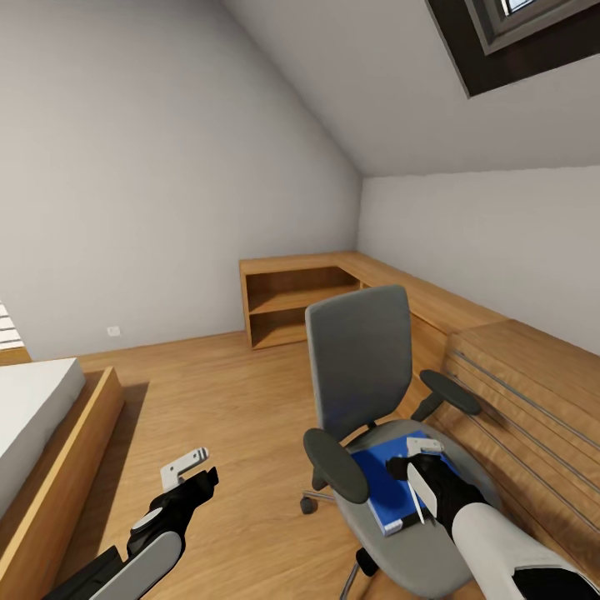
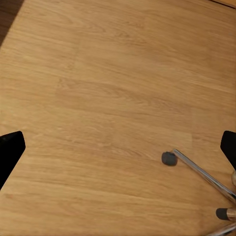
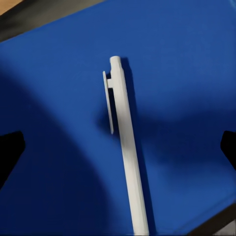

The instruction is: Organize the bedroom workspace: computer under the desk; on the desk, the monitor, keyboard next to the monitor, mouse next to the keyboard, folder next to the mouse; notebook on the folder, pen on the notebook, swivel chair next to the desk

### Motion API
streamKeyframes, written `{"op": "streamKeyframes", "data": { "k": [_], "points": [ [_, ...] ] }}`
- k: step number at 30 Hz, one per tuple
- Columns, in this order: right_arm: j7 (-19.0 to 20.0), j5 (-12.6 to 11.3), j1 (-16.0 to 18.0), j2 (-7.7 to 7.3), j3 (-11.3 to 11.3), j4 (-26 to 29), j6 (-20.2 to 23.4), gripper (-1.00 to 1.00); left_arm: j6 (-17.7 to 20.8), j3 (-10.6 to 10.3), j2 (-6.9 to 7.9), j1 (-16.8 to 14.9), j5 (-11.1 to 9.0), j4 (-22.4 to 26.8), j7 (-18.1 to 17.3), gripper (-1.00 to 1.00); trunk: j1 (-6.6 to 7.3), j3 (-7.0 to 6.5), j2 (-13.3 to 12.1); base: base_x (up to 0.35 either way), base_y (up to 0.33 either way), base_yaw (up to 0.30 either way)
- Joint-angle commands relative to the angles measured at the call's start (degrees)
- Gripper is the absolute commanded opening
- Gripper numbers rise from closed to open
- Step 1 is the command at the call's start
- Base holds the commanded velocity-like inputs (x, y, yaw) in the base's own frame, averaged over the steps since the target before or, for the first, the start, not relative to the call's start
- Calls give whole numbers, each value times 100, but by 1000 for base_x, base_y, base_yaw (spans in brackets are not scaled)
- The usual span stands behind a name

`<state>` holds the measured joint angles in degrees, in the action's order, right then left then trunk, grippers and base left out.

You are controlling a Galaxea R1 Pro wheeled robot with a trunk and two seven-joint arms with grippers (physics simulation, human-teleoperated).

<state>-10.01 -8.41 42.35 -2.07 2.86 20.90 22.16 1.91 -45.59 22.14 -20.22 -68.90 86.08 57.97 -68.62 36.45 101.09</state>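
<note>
The grey swivel chair (image 1: 358, 350) stands at the middle right, and the bright blue folder (image 1: 379, 487) lies flat on its seat. On the folder rests the white pen (image 1: 416, 500), seen close up as a long white stick with a clip (image 3: 125, 147). My right gripper (image 1: 414, 468) hangs open just above the folder, its fingertips (image 3: 10, 152) on either side of the pen and apart from it. My left gripper (image 1: 196, 475) is open over the oak floor, left of the chair's chrome base (image 2: 201, 172). The desk, monitor, keyboard, mouse and computer are out of view; I cannot make out the notebook.
A bed with an oak frame (image 1: 50, 467) fills the left side. An oak corner shelf unit (image 1: 292, 300) sits against the far wall. An oak dresser with bar handles (image 1: 525, 392) stands right of the chair. Open floor lies between bed and chair.
</note>
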Motion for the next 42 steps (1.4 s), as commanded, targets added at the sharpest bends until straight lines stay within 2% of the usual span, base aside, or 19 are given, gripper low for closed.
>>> {"op": "streamKeyframes", "data": {
  "k": [1,8,13,26,30,42],
  "points": [
    [-37,-60,2,-4,31,11,41,100,20,-11,4,-8,-10,7,30,100,0,6,3,0,0,0],
    [-36,-64,2,-4,30,11,79,100,20,-11,1,-8,-10,6,30,100,0,6,3,0,0,0],
    [-36,-64,2,-4,31,11,85,100,20,-11,1,-8,-10,6,30,100,-109,96,204,0,0,0],
    [-36,-57,2,-4,38,11,87,100,19,-18,1,-8,-10,5,30,100,-109,96,204,0,0,0],
    [-36,-52,2,-4,39,11,87,100,14,-19,1,-8,-10,5,30,100,-197,168,364,0,0,0],
    [-36,-45,2,-4,48,20,87,100,-5,-20,1,-8,-14,6,38,100,-219,186,404,0,0,0]
  ]
}}
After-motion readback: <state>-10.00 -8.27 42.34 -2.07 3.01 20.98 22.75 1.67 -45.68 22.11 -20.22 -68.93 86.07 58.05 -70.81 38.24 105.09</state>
